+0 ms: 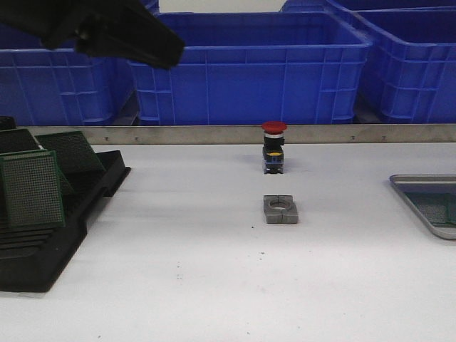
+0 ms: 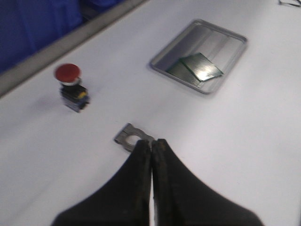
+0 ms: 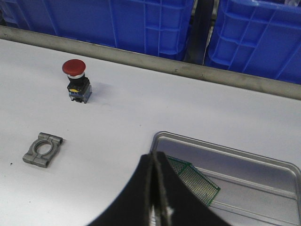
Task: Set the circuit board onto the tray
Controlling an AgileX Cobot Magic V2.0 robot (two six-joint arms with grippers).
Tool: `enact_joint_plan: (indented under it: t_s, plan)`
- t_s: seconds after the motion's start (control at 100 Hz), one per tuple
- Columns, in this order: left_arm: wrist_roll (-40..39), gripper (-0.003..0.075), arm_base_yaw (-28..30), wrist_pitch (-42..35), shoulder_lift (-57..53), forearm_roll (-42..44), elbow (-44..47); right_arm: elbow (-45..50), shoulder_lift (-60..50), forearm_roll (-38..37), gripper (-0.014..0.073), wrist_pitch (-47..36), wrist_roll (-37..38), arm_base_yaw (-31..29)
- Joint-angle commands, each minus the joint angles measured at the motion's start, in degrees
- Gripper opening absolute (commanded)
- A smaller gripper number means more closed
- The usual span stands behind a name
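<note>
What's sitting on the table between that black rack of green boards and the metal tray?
In the front view, a grey metal clamp piece lies between the rack and the tray; the red push button stands farther back.

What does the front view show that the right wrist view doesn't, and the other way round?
Only the front view shows the black rack holding green boards at the left, and a dark arm overhead. Only the right wrist view shows the right pincer, closed. Both show the red push button, the grey metal clamp, the blue crates and the tray.
</note>
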Motion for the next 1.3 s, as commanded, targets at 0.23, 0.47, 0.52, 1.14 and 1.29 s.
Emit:
enact_joint_plan:
  t_s: [0.23,0.47,0.52,1.14,1.29]
  plan:
    - [-0.27,-0.0018,-0.39,-19.42,-15.86,-7.21,4.31,7.83,-23.0,3.87,-0.0062,-7.94,-0.77,5.3]
    - [-0.27,-0.0017,-0.39,-23.54,-31.19,-7.51,14.66,10.25,-38.93,6.89,-0.0062,-5.68,-0.72,5.3]
    - [-0.27,-0.0018,-0.39,-25.21,-34.92,-7.6,16.93,10.9,-41.31,6.89,-0.0062,-5.34,-0.72,5.3]
    - [-0.27,-0.0017,-0.39,-30.93,-69.85,-8.89,37.04,13.54,-48.05,6.89,-0.0062,-0.15,-0.72,5.3]
    - [-0.27,-0.0017,-0.39,-30.73,-69.85,-8.89,38.28,13.54,-48.05,6.89,-0.0062,-0.08,-0.72,5.3]
